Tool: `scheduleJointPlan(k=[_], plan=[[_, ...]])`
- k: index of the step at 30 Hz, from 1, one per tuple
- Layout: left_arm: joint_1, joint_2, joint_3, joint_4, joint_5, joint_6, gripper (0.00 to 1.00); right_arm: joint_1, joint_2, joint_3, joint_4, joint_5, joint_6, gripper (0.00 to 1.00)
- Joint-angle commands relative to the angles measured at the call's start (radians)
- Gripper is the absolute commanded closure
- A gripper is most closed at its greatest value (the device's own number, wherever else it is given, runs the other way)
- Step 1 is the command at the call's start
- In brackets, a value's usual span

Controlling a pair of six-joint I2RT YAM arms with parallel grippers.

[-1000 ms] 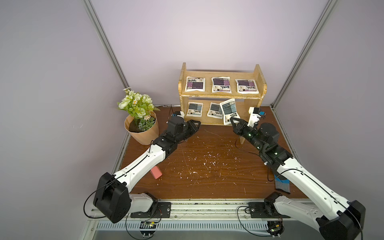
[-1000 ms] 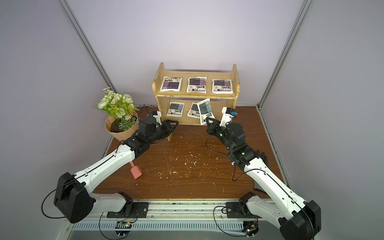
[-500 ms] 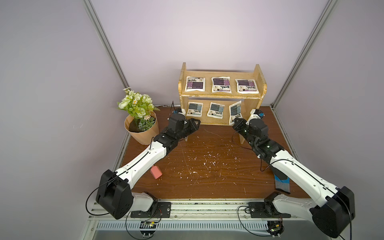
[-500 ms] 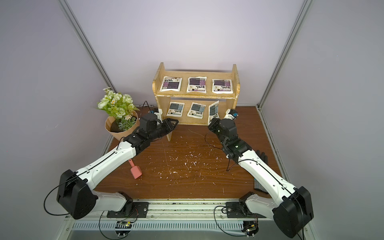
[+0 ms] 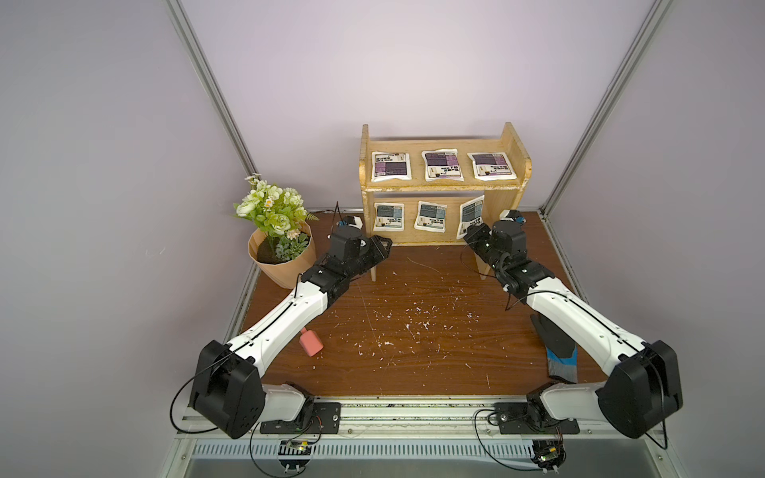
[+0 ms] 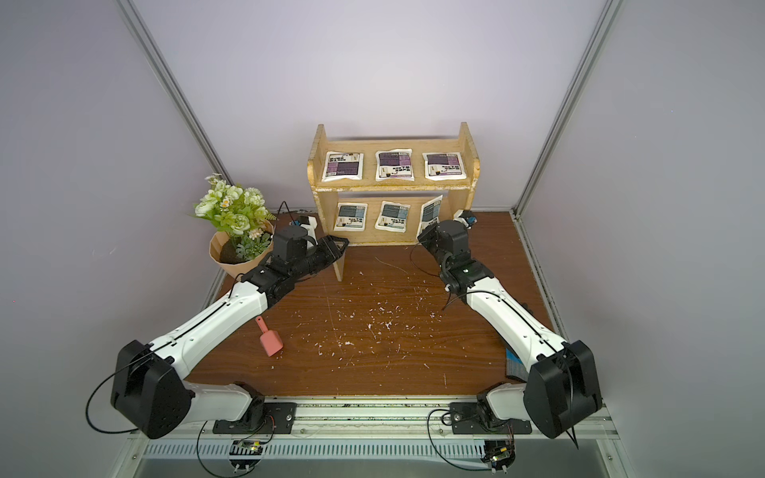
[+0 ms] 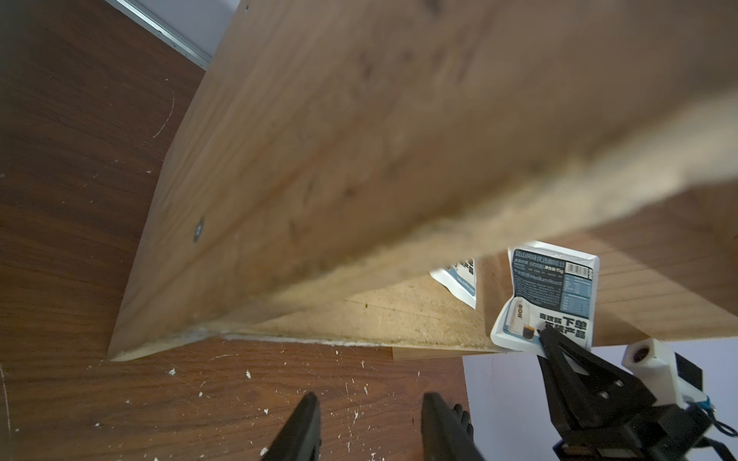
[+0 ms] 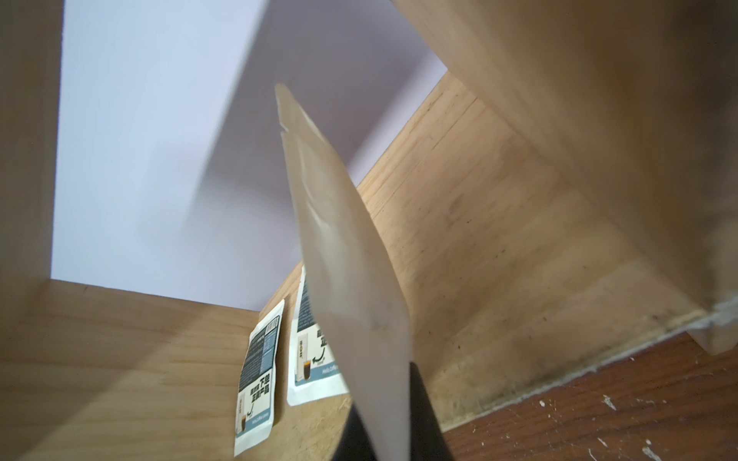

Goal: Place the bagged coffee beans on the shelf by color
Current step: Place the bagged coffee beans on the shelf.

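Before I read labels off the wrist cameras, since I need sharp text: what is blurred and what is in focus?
Left wrist: the shelf edge near the lens is blurred, the tilted grey-blue pouch label crisp. Right wrist: that pouch, edge-on and close, is smeared; a flat pouch beyond is legible.

Shelf (image 5: pixel 445 191): two-tier, light wood, rounded side panels, white-flecked edges. It stands upright at the rear of the surface (image 5: pixel 414 364).

Upper tier: three white pouches with purple labels lie flat in a row, apart from each other: left purple pouch (image 5: pixel 391 166), middle purple pouch (image 5: pixel 442 165), right purple pouch (image 5: pixel 492 166).

Lower tier: left grey-blue pouch (image 5: pixel 389 216) and middle grey-blue pouch (image 5: pixel 431 215) lie flat. The third grey-blue pouch (image 5: pixel 471 215) is at the right end, tilted up on edge, its lower corner pinched by the right tool (image 7: pixel 544 334).
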Motion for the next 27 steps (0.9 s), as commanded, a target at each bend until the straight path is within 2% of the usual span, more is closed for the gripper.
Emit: scheduleJointPlan(k=[1,3,5,7,14,21,25,27], plan=[[0.013,-0.023,-0.013,0.01,0.009,0.004,0.56,-0.011,0.023,0.071,-0.037,-0.043,0.0,0.94],[0.015,-0.022,-0.012,0.015,0.01,0.002,0.56,-0.012,0.032,0.085,-0.053,-0.044,-0.004,0.87],[0.018,-0.019,-0.012,0.019,0.014,-0.001,0.56,-0.012,0.038,0.095,-0.073,-0.033,0.002,0.71],[0.019,-0.013,-0.013,0.025,0.02,-0.005,0.56,-0.011,0.044,0.106,-0.097,-0.018,0.004,0.61],[0.02,0.001,-0.012,0.038,0.037,-0.016,0.56,-0.009,0.011,0.1,-0.163,0.07,0.031,0.41],[0.019,0.019,-0.01,0.066,0.043,-0.028,0.56,-0.007,-0.118,0.058,-0.264,0.198,-0.009,0.37],[0.019,0.027,-0.003,0.055,0.028,-0.015,0.56,-0.007,-0.191,0.024,-0.293,0.174,-0.052,0.39],[0.02,0.028,0.006,0.032,0.009,0.007,0.56,-0.007,-0.211,0.026,-0.283,0.098,-0.11,0.47]])
